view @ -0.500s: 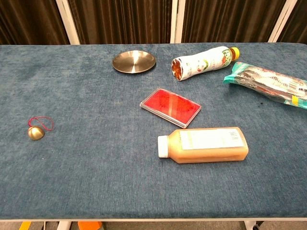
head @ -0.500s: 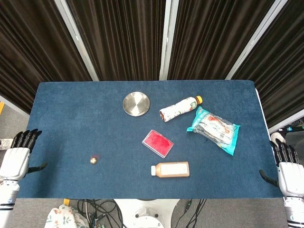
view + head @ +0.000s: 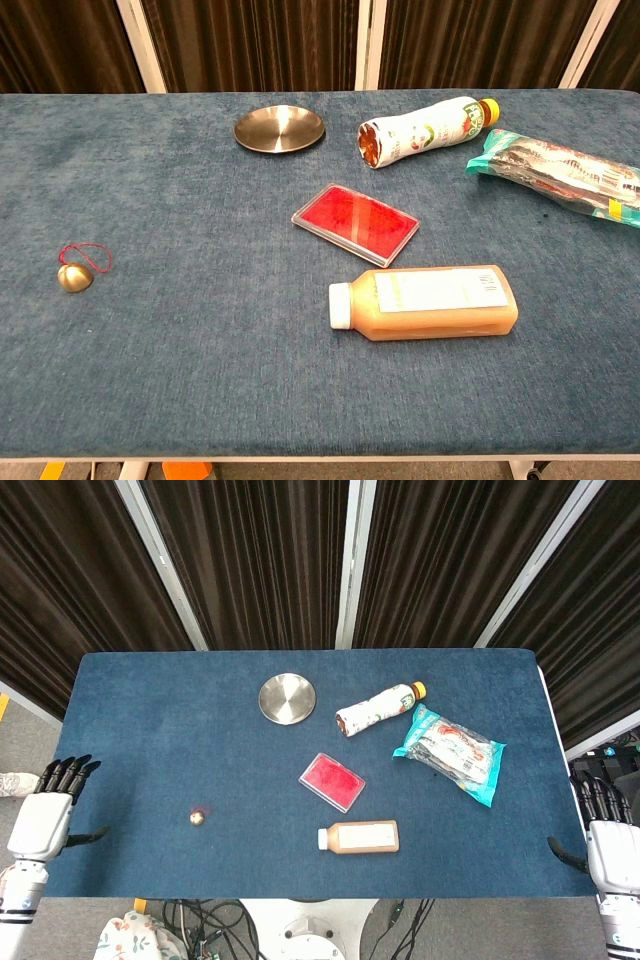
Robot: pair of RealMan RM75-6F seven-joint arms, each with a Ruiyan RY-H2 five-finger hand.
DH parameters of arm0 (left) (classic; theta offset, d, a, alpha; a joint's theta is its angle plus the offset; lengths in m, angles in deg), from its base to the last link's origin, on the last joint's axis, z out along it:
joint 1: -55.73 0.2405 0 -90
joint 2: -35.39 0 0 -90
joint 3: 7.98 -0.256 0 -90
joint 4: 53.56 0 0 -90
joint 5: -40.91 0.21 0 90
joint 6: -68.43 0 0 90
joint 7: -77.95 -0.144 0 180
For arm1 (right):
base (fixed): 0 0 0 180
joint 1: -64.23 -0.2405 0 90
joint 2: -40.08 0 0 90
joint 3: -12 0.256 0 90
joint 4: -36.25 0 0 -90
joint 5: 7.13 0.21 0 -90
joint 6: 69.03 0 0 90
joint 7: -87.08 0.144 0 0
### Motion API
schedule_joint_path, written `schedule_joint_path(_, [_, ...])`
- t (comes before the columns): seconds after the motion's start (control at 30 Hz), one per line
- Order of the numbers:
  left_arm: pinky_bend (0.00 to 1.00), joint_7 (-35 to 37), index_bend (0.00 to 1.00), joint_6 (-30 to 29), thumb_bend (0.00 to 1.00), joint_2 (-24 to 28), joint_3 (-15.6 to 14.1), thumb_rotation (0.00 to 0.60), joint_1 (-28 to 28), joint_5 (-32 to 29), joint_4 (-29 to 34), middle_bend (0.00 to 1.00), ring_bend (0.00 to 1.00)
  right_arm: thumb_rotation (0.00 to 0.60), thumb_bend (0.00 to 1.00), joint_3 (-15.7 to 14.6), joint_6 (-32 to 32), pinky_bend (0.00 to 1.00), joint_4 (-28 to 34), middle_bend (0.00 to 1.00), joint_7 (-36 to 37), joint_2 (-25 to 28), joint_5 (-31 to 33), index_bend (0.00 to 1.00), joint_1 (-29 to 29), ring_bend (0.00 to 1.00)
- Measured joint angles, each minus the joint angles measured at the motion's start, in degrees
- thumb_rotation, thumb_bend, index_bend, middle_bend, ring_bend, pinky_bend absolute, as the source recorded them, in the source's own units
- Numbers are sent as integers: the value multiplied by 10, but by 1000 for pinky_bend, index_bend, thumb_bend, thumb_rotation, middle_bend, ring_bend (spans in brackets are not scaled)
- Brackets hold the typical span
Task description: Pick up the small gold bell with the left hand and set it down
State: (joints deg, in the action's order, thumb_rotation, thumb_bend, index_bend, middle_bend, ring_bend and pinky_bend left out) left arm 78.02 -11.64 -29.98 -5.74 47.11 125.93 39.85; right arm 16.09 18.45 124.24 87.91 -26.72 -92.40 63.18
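The small gold bell (image 3: 197,818) with a red string loop lies on the blue table (image 3: 150,730) near its front left; the chest view shows the bell (image 3: 74,277) at the left. My left hand (image 3: 45,815) hangs off the table's left edge, fingers apart and empty, well left of the bell. My right hand (image 3: 608,838) sits beyond the table's right front corner, fingers spread, holding nothing. Neither hand appears in the chest view.
A round metal dish (image 3: 287,698) lies at the back centre. A white bottle (image 3: 378,708) and a snack packet (image 3: 452,752) lie to the right. A red flat case (image 3: 331,781) and an orange juice bottle (image 3: 360,836) lie in the middle front.
My left hand has shifted slightly right and down beside the table edge. The objects on the table have not moved.
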Motion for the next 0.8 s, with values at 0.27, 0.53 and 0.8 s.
schedule_joint_path(0.27, [59,20,152,44,0,-19,-19,600,-22,24,-8,84,6,600,104,1,0,0,2,0,0,8,-2,0,-2,0])
schedule_joint_path(0.53, [96,26,211,103,0,-41,-21,600,-53,17,-19,114,10,600,105,3,-2,0,1,0,5,10,1,0,-3,0])
schedule_joint_path(0.8, [97,26,225,175,0,-60,-18,600,-89,-21,-18,152,23,600,104,3,-6,0,4,0,3,11,-1,0,-7,0])
